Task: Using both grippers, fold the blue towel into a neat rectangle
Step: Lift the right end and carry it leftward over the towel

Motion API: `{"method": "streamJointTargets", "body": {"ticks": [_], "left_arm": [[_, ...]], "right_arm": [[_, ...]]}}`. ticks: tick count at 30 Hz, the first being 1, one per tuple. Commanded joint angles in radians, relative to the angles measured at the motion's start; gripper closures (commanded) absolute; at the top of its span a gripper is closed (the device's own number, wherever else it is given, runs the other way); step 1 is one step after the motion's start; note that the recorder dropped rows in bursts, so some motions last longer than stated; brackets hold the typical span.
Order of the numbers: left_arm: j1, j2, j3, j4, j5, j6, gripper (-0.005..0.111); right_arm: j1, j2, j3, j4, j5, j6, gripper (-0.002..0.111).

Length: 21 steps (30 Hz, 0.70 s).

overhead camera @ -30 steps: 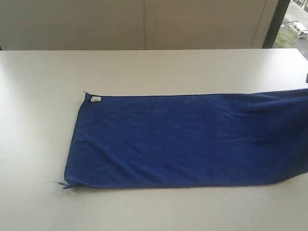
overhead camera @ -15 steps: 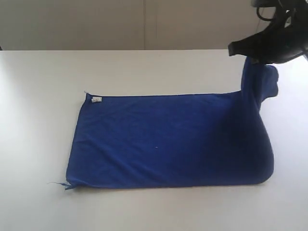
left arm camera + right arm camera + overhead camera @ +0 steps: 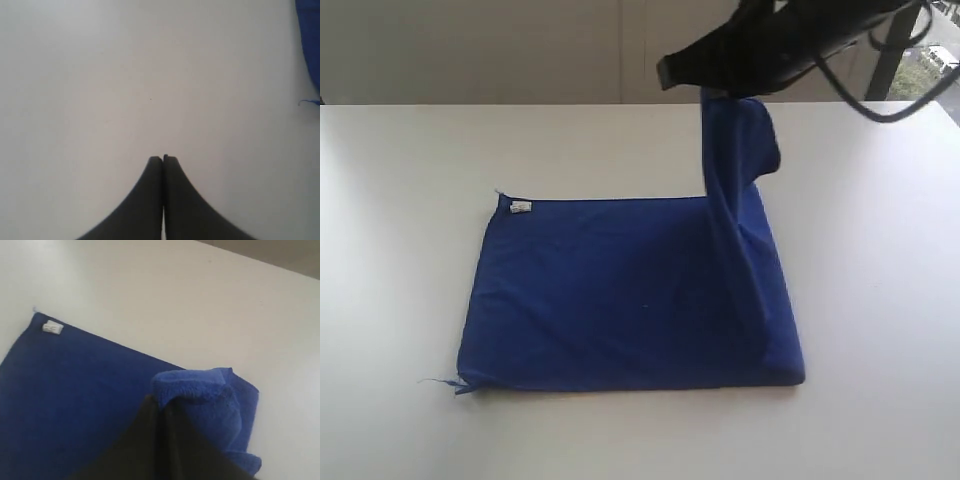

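Observation:
The blue towel [image 3: 610,300] lies flat on the white table [image 3: 400,200], its white label [image 3: 520,207] at the far left corner. Its right end is lifted and hangs in a fold from my right gripper [image 3: 715,92], which is shut on the far right corner above the towel's far edge. In the right wrist view the bunched blue towel [image 3: 200,390] sticks out from the closed right gripper [image 3: 161,402], and the label [image 3: 52,328] shows beyond. My left gripper [image 3: 163,158] is shut and holds nothing over bare table, with a towel edge [image 3: 309,45] at the side. The left arm is out of the exterior view.
The right arm's black body and cables [image 3: 820,40] reach in from the upper right. A loose thread [image 3: 440,380] sticks out at the towel's near left corner. A pale wall [image 3: 520,50] stands behind the table.
The right gripper has come into view and carried the towel's right end up and leftward. The flat part of the towel is now much shorter. The left end has not moved.

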Motion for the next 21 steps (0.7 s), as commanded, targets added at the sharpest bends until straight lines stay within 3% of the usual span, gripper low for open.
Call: {"method": "streamJointTargets", "body": {"ticks": [1, 14, 21], "left_arm": [[0.000, -0.005, 0.008, -0.002, 0.005, -0.005, 0.107], [0.000, -0.005, 0.008, -0.002, 0.005, -0.005, 0.107], [0.000, -0.005, 0.008, -0.002, 0.005, -0.005, 0.107]], "right_arm": [[0.090, 0.090, -0.064, -0.006, -0.009, 0.010, 0.108], [0.303, 0.538, -0.221, -0.006, -0.140, 0.046, 0.108], [0.365, 0.660, -0.374, -0.006, -0.083, 0.084, 0.108]]}}
